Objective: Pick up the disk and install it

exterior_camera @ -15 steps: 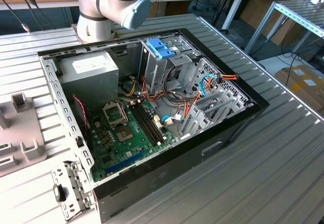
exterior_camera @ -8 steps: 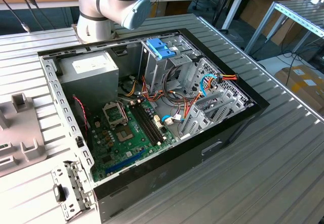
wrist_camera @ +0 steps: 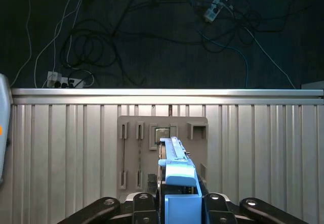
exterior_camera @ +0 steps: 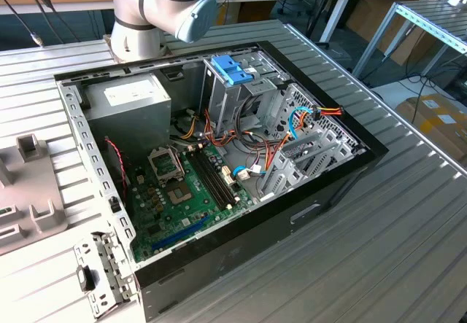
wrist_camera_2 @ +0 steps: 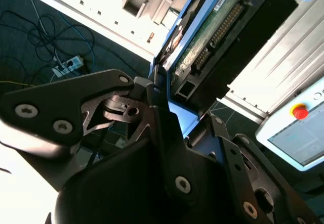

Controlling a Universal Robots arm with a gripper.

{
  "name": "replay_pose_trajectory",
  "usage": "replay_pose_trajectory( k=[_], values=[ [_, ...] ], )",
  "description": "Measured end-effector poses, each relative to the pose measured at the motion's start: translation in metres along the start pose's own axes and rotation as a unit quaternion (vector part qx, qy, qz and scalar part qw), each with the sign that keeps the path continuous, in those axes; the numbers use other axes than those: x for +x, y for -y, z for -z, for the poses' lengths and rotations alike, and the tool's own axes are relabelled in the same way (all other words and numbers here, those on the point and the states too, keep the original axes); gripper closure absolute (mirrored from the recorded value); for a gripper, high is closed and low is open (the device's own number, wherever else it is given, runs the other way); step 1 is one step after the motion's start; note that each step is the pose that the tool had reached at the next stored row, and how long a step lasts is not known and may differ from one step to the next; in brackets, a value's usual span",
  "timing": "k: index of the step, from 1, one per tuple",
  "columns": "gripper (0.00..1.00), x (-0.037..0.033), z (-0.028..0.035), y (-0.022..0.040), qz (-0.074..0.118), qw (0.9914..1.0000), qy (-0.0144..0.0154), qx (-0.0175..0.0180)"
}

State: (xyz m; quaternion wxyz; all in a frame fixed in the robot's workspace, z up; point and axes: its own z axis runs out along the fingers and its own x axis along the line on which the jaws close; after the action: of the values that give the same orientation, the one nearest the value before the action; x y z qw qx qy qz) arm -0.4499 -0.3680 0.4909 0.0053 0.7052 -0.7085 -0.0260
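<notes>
Ribbed metal worktop [exterior_camera: 408,213] carries an open PC case [exterior_camera: 241,243], motherboard [exterior_camera: 182,199] exposed, drive cage with a blue latch [exterior_camera: 232,69] at the case's far side. Arm [exterior_camera: 164,6] rises behind the case. Grey fixture plate [wrist_camera: 197,158] sits near one worktop edge, cabled floor beyond it. Disk [wrist_camera: 176,168] is in the gripper [wrist_camera: 177,204], edge-on, lined up over that plate; can't tell whether it touches. Jaws are clamped on the disk's light-blue carrier in both wrist views, green board side visible [wrist_camera_2: 217,21].

Exterior view above computer case [exterior_camera: 241,246]; wrist views close along tool [wrist_camera: 179,199] [wrist_camera_2: 182,107]
</notes>
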Motion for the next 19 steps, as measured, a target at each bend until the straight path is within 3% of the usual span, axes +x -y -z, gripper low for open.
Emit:
replay_pose_trajectory(
  k=[19],
  values=[
    [0.63, 0.0039, -0.0003, 0.0002, 0.0, 1.0, -0.0001, -0.0001]
  ],
)
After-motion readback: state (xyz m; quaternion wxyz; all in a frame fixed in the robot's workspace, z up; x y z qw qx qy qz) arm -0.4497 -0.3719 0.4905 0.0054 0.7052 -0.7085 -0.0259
